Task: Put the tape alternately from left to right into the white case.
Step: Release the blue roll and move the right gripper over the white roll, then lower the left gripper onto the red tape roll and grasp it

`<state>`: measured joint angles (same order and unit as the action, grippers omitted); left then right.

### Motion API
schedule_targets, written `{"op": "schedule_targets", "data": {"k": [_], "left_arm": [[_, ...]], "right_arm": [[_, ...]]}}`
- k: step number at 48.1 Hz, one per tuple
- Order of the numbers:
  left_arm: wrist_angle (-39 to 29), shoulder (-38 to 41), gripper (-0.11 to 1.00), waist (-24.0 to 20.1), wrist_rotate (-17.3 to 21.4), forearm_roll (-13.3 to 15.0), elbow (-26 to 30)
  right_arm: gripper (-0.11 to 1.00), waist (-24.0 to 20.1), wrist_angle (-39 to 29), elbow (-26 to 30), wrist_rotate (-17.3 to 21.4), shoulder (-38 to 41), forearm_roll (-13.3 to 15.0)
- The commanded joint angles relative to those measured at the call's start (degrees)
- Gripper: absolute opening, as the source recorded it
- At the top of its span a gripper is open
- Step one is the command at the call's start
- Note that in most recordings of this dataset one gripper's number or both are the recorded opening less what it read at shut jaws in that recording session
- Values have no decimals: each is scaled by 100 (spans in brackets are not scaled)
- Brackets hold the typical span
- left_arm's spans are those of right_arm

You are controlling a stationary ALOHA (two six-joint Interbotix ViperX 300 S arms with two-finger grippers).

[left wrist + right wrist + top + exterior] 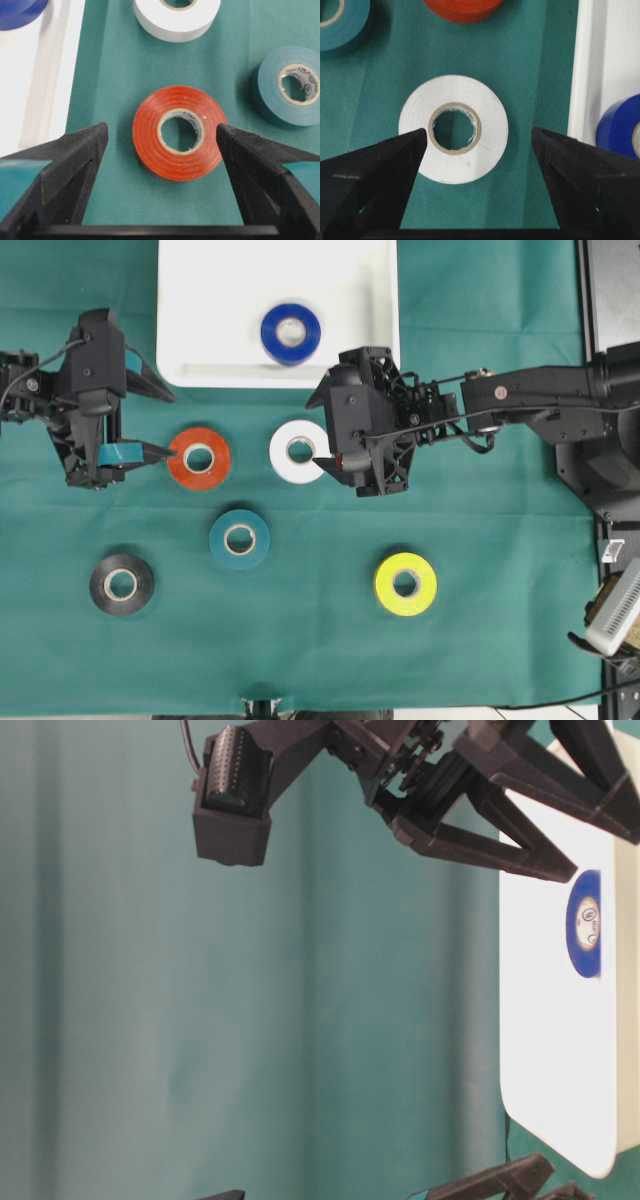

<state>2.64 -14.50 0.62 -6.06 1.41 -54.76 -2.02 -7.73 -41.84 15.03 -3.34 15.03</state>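
The white case (200, 300) lies at the back of the green cloth with a blue tape (290, 333) flat inside it. My left gripper (170, 424) stands open beside the red tape (199, 457). In the left wrist view that red tape (147, 145) lies just ahead of the left gripper (161, 131), nearer the right fingertip. My right gripper (315, 430) is open at the white tape (300, 451). In the right wrist view the white tape (490, 120) sits ahead of the right gripper (479, 132), towards its left finger. Neither gripper holds anything.
A teal tape (239, 538), a black tape (121, 584) and a yellow tape (405, 583) lie flat nearer the front. The case rim (580, 75) runs close beside the right gripper. Black equipment (610, 300) stands past the right edge.
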Motion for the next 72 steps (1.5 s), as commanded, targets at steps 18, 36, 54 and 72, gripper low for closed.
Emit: {"op": "schedule_targets", "data": {"k": [18, 36, 54, 72], "left_arm": [[53, 123, 93, 202, 176, 0, 185], [44, 721, 93, 545, 264, 0, 448], [53, 1230, 93, 606, 281, 0, 642], [53, 1661, 93, 624, 281, 0, 800]], "right_arm": [[83, -18, 53, 44, 0, -141, 9], [83, -18, 53, 44, 0, -149, 9], [83, -18, 53, 9, 0, -141, 9], [83, -18, 53, -18, 0, -141, 9]]}}
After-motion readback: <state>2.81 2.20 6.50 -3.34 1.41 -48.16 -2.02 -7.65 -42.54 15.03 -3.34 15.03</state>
